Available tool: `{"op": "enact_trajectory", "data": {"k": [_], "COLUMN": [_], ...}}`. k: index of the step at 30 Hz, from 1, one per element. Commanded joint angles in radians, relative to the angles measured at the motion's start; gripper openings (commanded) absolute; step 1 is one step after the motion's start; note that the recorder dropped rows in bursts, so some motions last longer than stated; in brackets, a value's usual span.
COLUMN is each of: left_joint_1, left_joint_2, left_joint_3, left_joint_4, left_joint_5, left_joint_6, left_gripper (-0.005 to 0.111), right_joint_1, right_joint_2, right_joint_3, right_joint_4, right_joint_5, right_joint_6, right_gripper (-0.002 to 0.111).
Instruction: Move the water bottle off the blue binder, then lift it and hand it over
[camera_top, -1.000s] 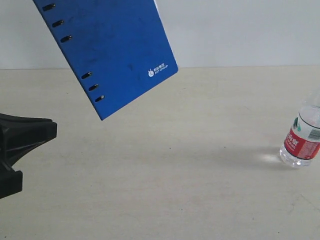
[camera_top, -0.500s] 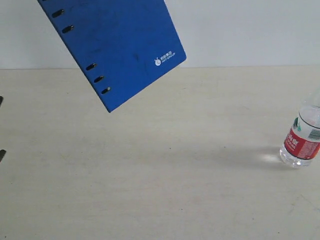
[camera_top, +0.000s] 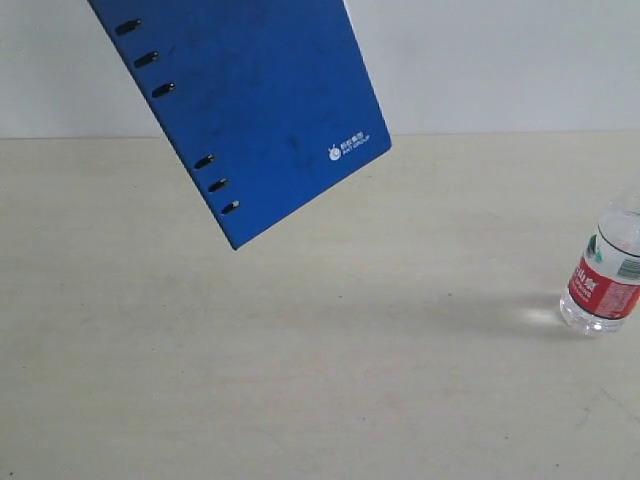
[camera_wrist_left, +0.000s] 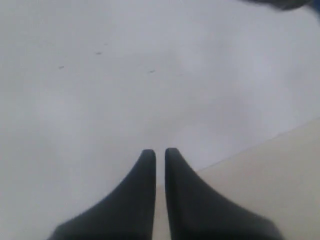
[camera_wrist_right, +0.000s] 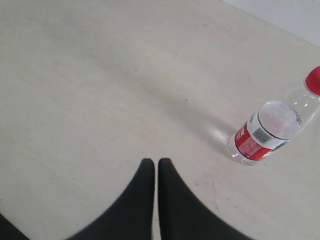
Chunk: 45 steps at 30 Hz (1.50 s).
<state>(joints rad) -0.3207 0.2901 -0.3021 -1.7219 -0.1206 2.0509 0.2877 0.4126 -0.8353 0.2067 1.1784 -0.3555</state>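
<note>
The blue binder (camera_top: 260, 110) hangs tilted in the air at the upper left of the exterior view, its white logo toward the lower right corner and oval slots down its left edge. Its top runs out of frame, and what holds it is hidden. The water bottle (camera_top: 605, 285) stands upright on the table at the far right edge, clear with a red and white label. In the right wrist view the water bottle (camera_wrist_right: 267, 132) stands well off to the side of my right gripper (camera_wrist_right: 156, 162), which is shut and empty. My left gripper (camera_wrist_left: 160, 152) is shut, empty, and faces the pale wall.
The beige table (camera_top: 320, 380) spreads across the exterior view, with a white wall (camera_top: 500, 60) behind it. Neither arm shows in the exterior view. A faint shadow lies on the table beside the bottle.
The binder has drifted to the right and slightly down. The dark left gripper that stood at the exterior view's left edge has left that view. The bottle has not moved.
</note>
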Motion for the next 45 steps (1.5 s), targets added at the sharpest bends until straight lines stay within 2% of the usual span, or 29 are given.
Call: {"op": "enact_trajectory", "data": {"k": [1,5,16,21,26,38,45], "left_joint_1": [-0.003,-0.003,-0.003,0.003,0.057,0.056,0.056], "left_joint_2": [-0.034,-0.034,-0.044,-0.236,-0.290,-0.290,-0.290], "left_joint_3": [0.118,0.209,0.226,0.302,0.302,0.302,0.302], "left_joint_4": [-0.022,-0.022,-0.022,-0.022,-0.022,-0.022,-0.022], "left_joint_5": [0.250,0.284,0.290,0.282,0.282,0.279,0.279], "left_joint_6": [-0.306,-0.369,-0.377,-0.377,-0.377,-0.377,-0.377], "left_gripper": [0.004,0.004,0.004,0.004,0.004,0.004,0.004], "right_joint_1": [0.001,0.001,0.001,0.001,0.001,0.001,0.001], "right_joint_2": [-0.005,-0.005,-0.005,-0.005,-0.005,-0.020,-0.020], "right_joint_3": [-0.004,-0.004,-0.004,-0.004,-0.004,-0.002,-0.002], "right_joint_4": [-0.006,-0.004,-0.004,-0.020,-0.108,-0.217,-0.217], "right_joint_5": [0.011,0.043,0.043,0.043,0.043,-0.014,-0.060], "right_joint_6": [0.004,0.013,0.036,0.036,0.036,0.076,0.152], "right_gripper": [0.000,0.000,0.000,0.000,0.000,0.000,0.000]}}
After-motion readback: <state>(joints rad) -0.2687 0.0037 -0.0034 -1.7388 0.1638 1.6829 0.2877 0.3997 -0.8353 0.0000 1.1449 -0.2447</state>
